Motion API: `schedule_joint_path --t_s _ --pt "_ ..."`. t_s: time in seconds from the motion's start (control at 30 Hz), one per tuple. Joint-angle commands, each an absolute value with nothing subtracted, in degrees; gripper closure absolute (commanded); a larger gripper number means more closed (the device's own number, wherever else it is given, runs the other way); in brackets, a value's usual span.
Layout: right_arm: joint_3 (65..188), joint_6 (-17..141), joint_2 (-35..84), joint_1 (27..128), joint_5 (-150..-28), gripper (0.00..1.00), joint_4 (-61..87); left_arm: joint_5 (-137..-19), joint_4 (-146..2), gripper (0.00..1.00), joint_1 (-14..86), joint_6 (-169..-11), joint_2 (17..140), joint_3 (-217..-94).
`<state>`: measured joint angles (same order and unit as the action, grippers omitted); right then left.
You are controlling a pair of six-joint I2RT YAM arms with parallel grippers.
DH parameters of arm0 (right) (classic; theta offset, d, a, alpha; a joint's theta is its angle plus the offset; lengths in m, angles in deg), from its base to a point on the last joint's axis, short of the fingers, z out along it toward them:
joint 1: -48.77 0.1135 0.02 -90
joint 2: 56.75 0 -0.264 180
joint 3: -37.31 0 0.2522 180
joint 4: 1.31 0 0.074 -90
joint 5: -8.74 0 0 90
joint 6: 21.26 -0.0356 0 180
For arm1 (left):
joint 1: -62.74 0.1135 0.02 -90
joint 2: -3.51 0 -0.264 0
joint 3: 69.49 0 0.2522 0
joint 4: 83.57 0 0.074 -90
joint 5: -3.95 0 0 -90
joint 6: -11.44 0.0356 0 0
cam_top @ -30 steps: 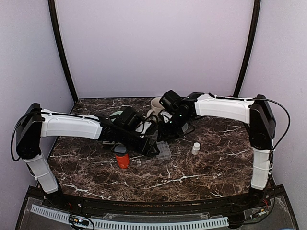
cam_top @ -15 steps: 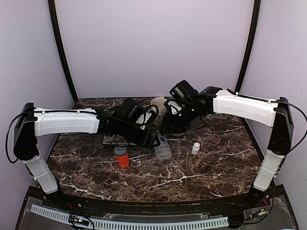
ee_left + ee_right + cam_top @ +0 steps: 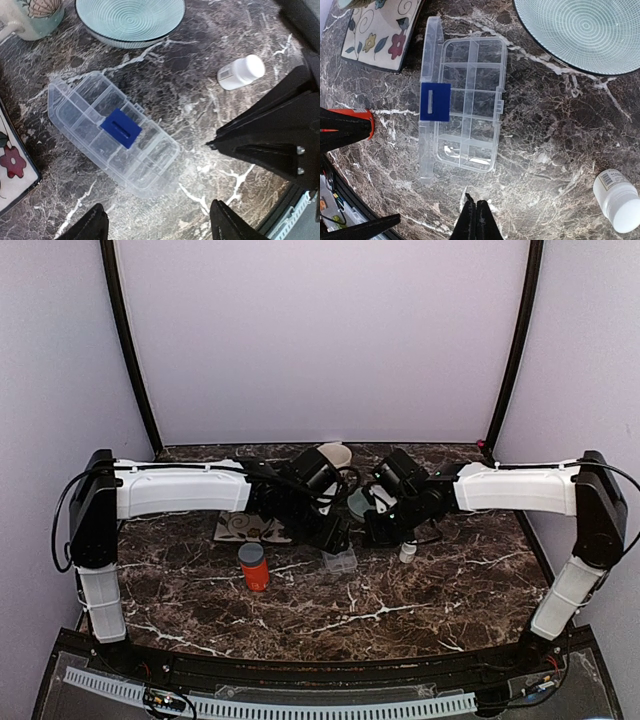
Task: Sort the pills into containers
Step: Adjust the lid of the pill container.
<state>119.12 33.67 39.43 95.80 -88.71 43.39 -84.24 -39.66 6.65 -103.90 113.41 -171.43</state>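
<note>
The containers are the compartments of a flat clear pill box (image 3: 339,561) (image 3: 80,107) (image 3: 470,105) with a blue label, lying on the marble table. In the right wrist view its lid looks raised along the left side. I cannot make out any pills for certain; the pale flecks in one end compartment may be glare. My left gripper (image 3: 334,536) (image 3: 157,227) hovers open over the table just off the box's end, nothing between its fingers (image 3: 92,227). My right gripper (image 3: 386,530) (image 3: 475,204) is shut, its tips near the box's short end, apart from it.
A pale green bowl (image 3: 359,503) (image 3: 130,20) (image 3: 585,30) and a mug (image 3: 335,455) stand behind the box. A small white bottle (image 3: 407,552) (image 3: 241,72) (image 3: 617,200) stands to its right, an orange grey-capped bottle (image 3: 254,567) to its left, and a flowered tile (image 3: 250,528) (image 3: 380,30) beyond that.
The right gripper has shut and drawn rightward and nearer, off the bowl side. The left arm has swung back and right. The box has stayed in place.
</note>
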Motion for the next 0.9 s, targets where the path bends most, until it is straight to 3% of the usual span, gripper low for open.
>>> schedule_joint_path --t_s 0.0,0.87 --pt "117.6 33.7 39.6 94.8 -89.8 1.0 36.3 -87.5 -34.5 0.28 6.3 -105.1 113.8 -174.3" --pt "109.5 29.5 44.8 92.4 -101.0 1.0 19.3 -91.8 -29.5 0.28 5.8 -109.3 120.7 -182.3"
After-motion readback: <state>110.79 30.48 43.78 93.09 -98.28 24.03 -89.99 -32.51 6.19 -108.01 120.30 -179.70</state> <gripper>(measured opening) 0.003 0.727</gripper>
